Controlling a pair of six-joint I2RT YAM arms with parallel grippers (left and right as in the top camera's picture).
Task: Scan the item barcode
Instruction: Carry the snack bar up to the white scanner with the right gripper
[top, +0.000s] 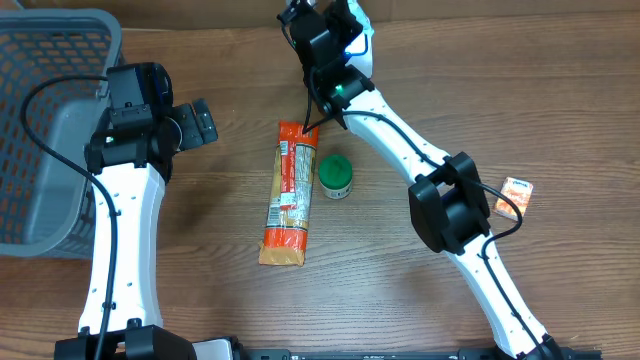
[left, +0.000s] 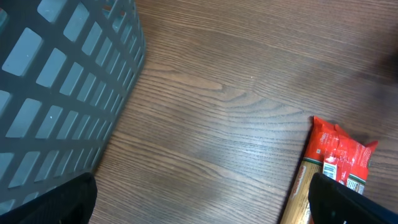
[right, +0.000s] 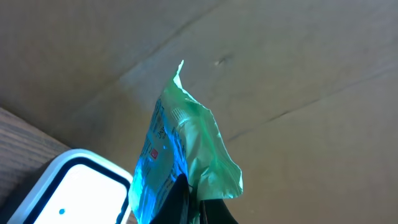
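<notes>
In the right wrist view my right gripper (right: 199, 202) is shut on a thin plastic packet (right: 189, 137). The packet stands up from the jaws, crumpled at its top and lit blue-green. A white scanner with a blue rim (right: 74, 193) sits just to its lower left. Overhead, the right gripper (top: 318, 28) is at the table's far edge beside the scanner (top: 362, 45). My left gripper (top: 200, 125) hangs open over bare wood, right of the basket, with nothing between its fingers (left: 348, 202).
A grey mesh basket (top: 50, 130) fills the far left corner. A long orange pasta packet (top: 290, 190) lies mid-table with a green-lidded jar (top: 335, 177) beside it. A small orange box (top: 516, 196) lies at the right. A cardboard wall stands behind the scanner.
</notes>
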